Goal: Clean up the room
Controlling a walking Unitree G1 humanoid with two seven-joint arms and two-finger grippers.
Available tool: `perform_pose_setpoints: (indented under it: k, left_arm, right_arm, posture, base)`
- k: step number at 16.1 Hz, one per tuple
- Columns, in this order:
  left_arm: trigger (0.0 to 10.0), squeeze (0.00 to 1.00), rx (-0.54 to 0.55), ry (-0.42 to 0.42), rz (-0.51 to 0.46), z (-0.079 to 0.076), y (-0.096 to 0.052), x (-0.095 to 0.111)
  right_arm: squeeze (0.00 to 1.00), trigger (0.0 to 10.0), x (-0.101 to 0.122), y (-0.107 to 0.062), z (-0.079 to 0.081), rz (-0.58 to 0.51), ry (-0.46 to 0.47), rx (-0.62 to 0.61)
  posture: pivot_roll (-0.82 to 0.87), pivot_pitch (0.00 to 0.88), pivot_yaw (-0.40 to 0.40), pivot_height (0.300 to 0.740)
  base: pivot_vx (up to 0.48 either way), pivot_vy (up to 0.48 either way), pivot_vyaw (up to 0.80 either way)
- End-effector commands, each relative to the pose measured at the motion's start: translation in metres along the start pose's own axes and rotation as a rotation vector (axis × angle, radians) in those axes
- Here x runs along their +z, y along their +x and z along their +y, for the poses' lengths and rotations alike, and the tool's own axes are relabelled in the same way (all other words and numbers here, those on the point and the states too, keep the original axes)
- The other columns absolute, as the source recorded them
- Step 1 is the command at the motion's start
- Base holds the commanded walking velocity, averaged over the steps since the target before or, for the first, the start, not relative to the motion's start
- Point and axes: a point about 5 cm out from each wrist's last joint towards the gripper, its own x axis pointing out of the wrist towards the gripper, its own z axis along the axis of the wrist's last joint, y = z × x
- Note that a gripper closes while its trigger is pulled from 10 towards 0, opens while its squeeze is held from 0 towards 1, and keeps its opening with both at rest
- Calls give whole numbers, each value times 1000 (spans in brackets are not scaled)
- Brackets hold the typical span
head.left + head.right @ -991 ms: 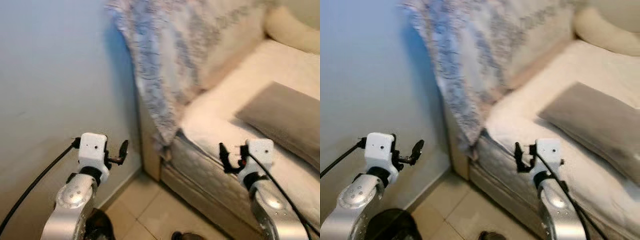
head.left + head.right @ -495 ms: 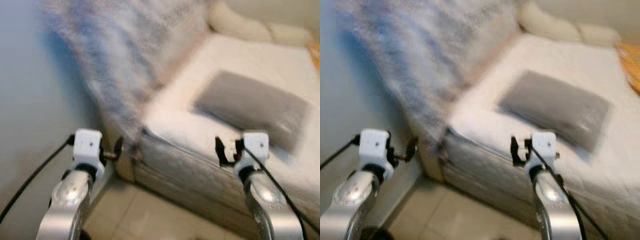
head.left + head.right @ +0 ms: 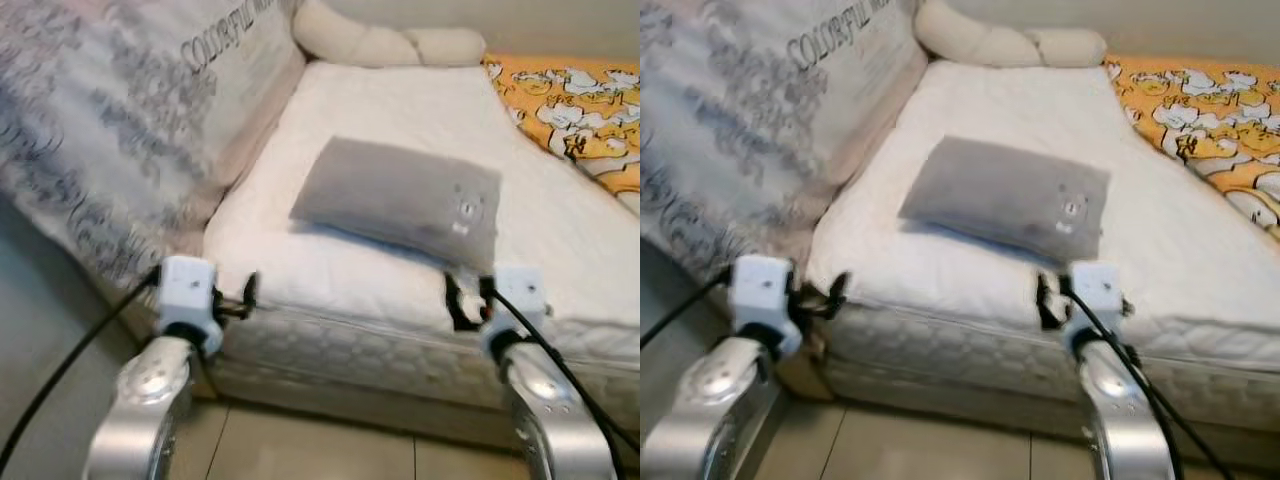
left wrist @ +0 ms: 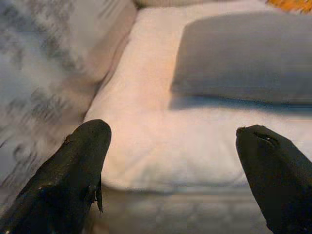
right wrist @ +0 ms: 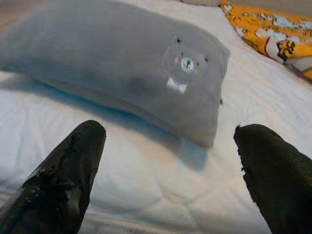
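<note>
Grey pillow (image 5: 122, 73), bear face print, flat on white mattress (image 3: 400, 110).

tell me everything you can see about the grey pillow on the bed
The grey pillow is a flat, soft-looking rectangle of plain grey fabric with a small bear face stitched near one corner. It lies flat and slightly askew on the white quilted mattress, near the front edge, casting a shadow along its near side. Nothing rests on it, and both grippers are short of it.

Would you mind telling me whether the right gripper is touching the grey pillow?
Apart. The right wrist view shows the right gripper open, with bare white mattress between its fingertips and the grey pillow.
</note>
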Motion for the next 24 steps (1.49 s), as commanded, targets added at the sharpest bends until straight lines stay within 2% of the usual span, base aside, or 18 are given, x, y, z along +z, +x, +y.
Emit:
perform_pose_setpoints:
  k: [1,6,24]
  left_arm:
    - [10000,0,38,17,5,10,-3,0]
    - [10000,0,46,22,2,13,-3,1]
    - [10000,0,-8,52,-12,12,4,5]
  right_arm:
    - [0,10000,11,3,10,-53,4,44]
    - [0,10000,12,6,15,-73,-35,82]
    - [0,10000,10,10,18,-89,-17,70]
  posture:
    - [81,0,10,740]
    - [92,0,2,740]
    - [91,0,20,740]
  base:
    - [334,0,0]
    - [340,0,0]
    - [339,0,0]
